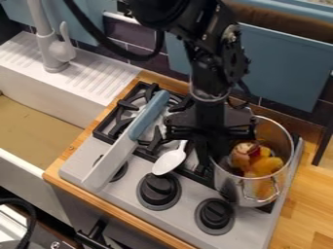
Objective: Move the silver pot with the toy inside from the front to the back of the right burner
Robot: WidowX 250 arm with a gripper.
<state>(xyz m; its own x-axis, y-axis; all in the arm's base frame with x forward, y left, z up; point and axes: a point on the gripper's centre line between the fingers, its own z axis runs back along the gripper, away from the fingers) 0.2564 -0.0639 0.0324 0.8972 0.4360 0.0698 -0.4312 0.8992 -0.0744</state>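
The black gripper (pixel 209 141) hangs over the right part of the stove, close to the left side of a clear pot (pixel 265 192). Inside the pot lie a reddish-brown piece (pixel 242 154) and yellow-orange toy food (pixel 265 167). A white spoon (pixel 170 161) is just left of the gripper, its bowl toward the front and its handle running up beside the gripper. Farther left, a knife with a blue handle (pixel 149 115) and a pale, wide blade (pixel 109 163) lies slanted across the burner and the stove's front. Whether the gripper touches the spoon is unclear.
The grey stove (pixel 185 194) has black grates (pixel 120 116) and several black knobs (pixel 158 188). At left is a white sink (pixel 48 104) with a grey faucet (pixel 54 51). Wooden counter (pixel 312 194) lies to the right, and a tiled wall with blue panels (pixel 286 68) stands behind.
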